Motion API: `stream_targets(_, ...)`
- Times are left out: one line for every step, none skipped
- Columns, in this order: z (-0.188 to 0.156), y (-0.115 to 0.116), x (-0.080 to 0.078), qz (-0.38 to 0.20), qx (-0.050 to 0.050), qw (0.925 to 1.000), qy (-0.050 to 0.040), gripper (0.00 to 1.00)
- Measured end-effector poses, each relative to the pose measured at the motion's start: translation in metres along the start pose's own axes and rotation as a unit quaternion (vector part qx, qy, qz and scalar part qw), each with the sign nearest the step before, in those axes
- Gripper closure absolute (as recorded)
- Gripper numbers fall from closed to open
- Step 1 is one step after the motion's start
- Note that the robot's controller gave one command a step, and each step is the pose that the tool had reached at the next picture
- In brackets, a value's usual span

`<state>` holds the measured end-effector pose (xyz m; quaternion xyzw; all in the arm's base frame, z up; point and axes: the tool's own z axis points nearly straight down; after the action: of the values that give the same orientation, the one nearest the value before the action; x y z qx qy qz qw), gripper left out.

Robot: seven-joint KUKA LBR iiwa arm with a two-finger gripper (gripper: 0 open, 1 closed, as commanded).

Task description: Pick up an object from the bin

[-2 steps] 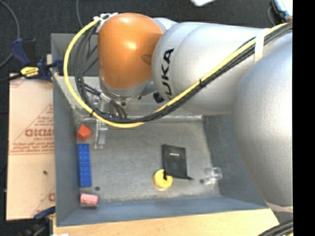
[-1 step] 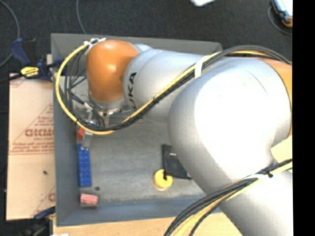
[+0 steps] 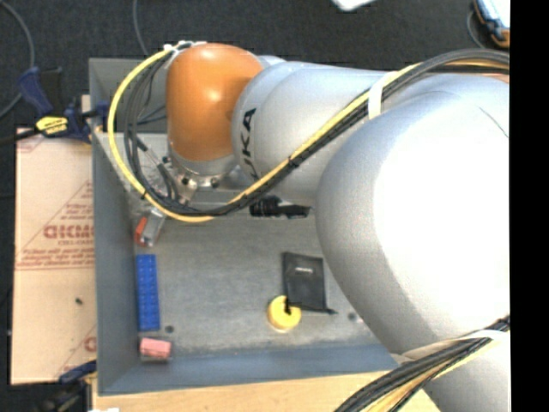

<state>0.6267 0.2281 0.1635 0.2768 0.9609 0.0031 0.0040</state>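
Nearest looms the arm's white bulk [image 3: 412, 213], covering the bin's [image 3: 214, 273] right side. Its hand [image 3: 147, 223] sits low by the left wall, just above a long blue brick [image 3: 147, 292], the likeliest pick. Whether the hand is apart or together I cannot tell. Nothing looks lifted yet. A pink eraser [image 3: 155, 348], a yellow disc [image 3: 284, 314] and a black card [image 3: 304, 281] lie clear of it.

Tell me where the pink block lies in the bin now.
In the camera view, the pink block lies in the bin's lower left corner, just below the long blue brick along the left wall.
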Motion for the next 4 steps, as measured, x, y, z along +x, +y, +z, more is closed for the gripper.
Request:
stream_targets(0.063, 0.013, -0.011, -0.035, 0.001, 0.9994, 0.0011, 0.0)
stream_targets(0.091, 0.02, -0.011, -0.145, -0.001, 0.9895, -0.0002, 0.0)
stream_targets(0.088, 0.013, -0.013, 0.048, 0.0, 0.9989, 0.0018, 1.0)
stream_targets(0.088, 0.013, -0.013, 0.048, 0.0, 0.9989, 0.0018, 1.0)
